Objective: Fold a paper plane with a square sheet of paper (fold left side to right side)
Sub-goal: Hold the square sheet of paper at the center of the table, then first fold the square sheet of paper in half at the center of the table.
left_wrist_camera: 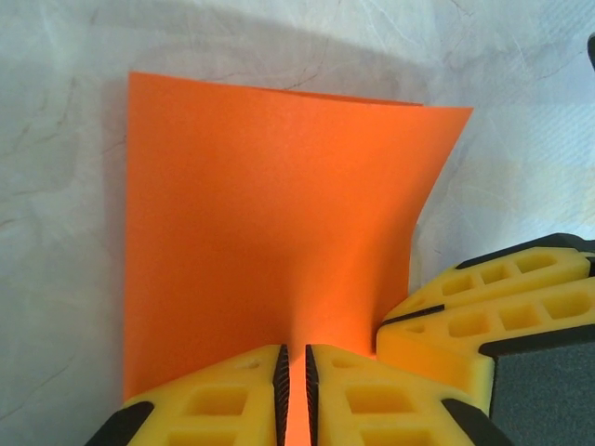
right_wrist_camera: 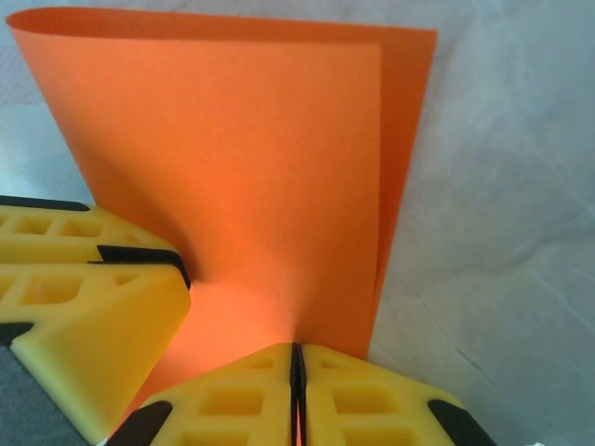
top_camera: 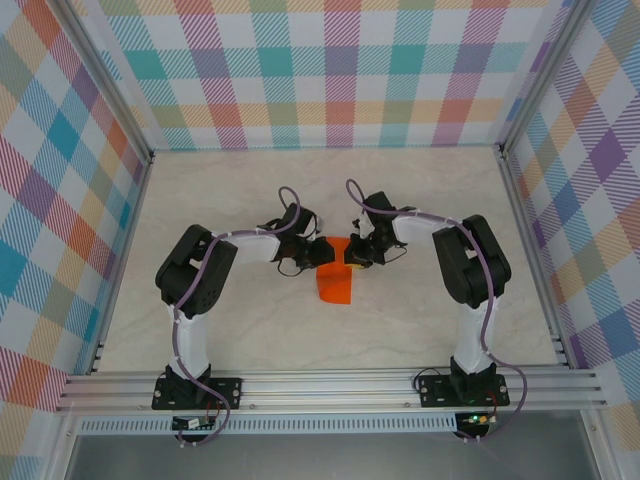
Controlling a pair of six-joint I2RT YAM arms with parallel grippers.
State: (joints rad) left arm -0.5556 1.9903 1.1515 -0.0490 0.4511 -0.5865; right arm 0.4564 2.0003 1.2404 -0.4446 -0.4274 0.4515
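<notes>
A: Paper (top_camera: 336, 288) first. Where was it?

B: It was at the middle of the table (top_camera: 250, 320), between the two arms. It was bright orange and reached from the grippers toward the near side.

A: Was it flat or folded?

B: It was folded in two layers. From the right wrist, the upper layer stopped short along one side and a narrow strip of the lower layer showed past it. From the left wrist, only a thin sliver of the second layer peeked over the far edge.

A: What about the left gripper (left_wrist_camera: 296, 372)?

B: It was resting on the paper. Its yellow fingers (left_wrist_camera: 223, 400) were nearly together, with an orange strip showing between them.

A: And the right gripper (right_wrist_camera: 297, 372)?

B: It was pressed down on top of the paper, with its fingers nearly closed. The right gripper's fingers (left_wrist_camera: 483, 316) stood just beside the left one's, on its right.

A: Did the sheet lie flat?

B: Not all of it. It was pressed down under both grippers and bulged up away from them, and one corner flared outward. I could not tell whether the near end touched the table.
</notes>
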